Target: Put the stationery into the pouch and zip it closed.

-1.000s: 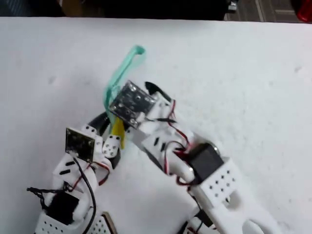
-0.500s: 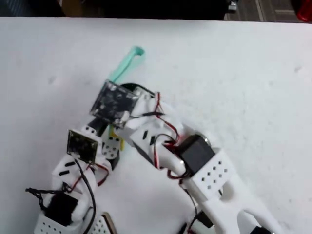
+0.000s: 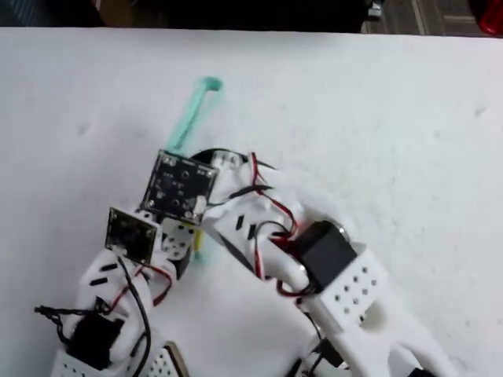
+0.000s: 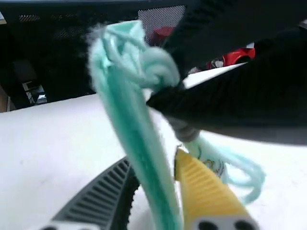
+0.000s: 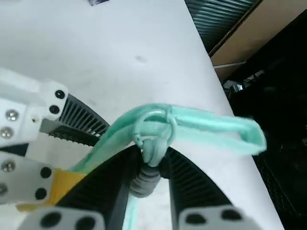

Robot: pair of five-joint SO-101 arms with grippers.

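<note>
r end effector (image 5: 151,159) pinches zip pull (image 5: 144,180); l end effector (image 4: 154,163) grips pouch (image 4: 128,120).

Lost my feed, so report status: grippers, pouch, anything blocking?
Left gripper shut on pouch. Right gripper shut on zipper pull. Pouch held on edge. No obstruction seen.

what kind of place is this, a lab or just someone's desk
Probably a robotics workbench in a lab or workshop: a white table, the left arm and right arm with loose red wiring, and cardboard past the table's edge.
</note>
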